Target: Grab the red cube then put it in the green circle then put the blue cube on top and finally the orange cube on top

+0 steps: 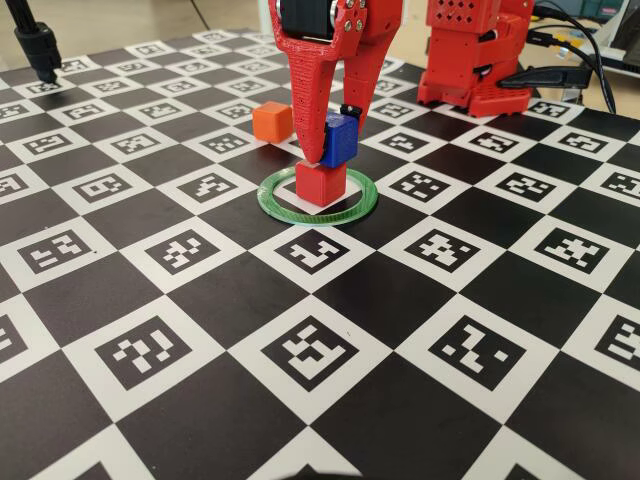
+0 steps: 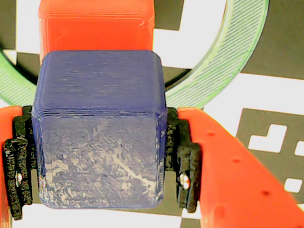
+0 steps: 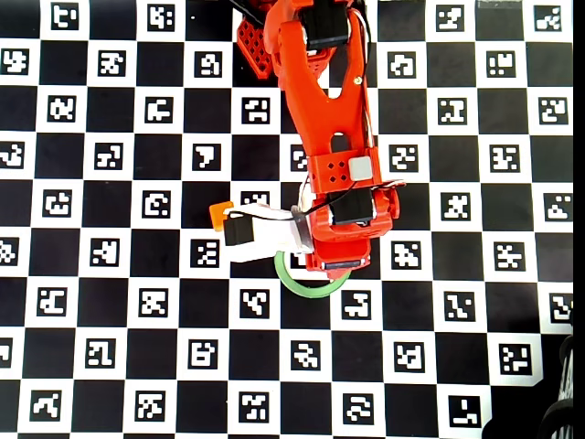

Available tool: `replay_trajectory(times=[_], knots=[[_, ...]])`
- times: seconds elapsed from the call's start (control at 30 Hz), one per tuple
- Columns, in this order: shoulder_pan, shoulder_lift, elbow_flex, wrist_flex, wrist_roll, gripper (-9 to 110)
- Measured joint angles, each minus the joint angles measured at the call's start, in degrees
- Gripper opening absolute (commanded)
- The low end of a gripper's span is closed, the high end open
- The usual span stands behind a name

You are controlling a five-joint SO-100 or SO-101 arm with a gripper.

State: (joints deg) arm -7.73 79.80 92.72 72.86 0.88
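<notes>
- Gripper (image 1: pixel 332 150) clamped on the blue cube (image 1: pixel 340 138), hanging just above the red cube (image 1: pixel 321 183) in the fixed view.
- In the wrist view, blue cube (image 2: pixel 99 128) pinched on both sides between black pads (image 2: pixel 184 159), filling about a third of the frame.
- Red cube (image 2: pixel 95 26) seen past the blue cube's top edge in the wrist view, partly covered by it.
- Red cube resting inside the green ring (image 1: pixel 318 208), on a white square of the checkered board (image 1: pixel 200 400).
- Blue cube tilted slightly and offset to the right of the red cube in the fixed view; touching or just clear, cannot tell.
- Ring arcs (image 2: pixel 223 61) visible on both sides of the cubes in the wrist view.
- Orange cube (image 1: pixel 272 121) sitting alone on the board, behind and left of the ring in the fixed view, near but apart.
- From overhead, arm (image 3: pixel 329 119) covering both stacked cubes; only the ring's lower arc (image 3: pixel 306 288) and most of the orange cube (image 3: pixel 218 215) showing.
- Red arm base (image 1: pixel 475 55) standing at the board's far edge in the fixed view.
</notes>
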Motion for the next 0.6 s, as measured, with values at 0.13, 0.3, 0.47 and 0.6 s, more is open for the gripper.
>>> replay_trajectory(times=[0.13,0.3,0.47,0.6], knots=[[0.4,0.0,0.0,-0.6,0.0,11],[0.9,0.0,0.0,-0.8,0.0,11],[1.0,0.0,0.0,-0.8,-0.2,11],[1.4,0.0,0.0,-0.8,-0.4,11]])
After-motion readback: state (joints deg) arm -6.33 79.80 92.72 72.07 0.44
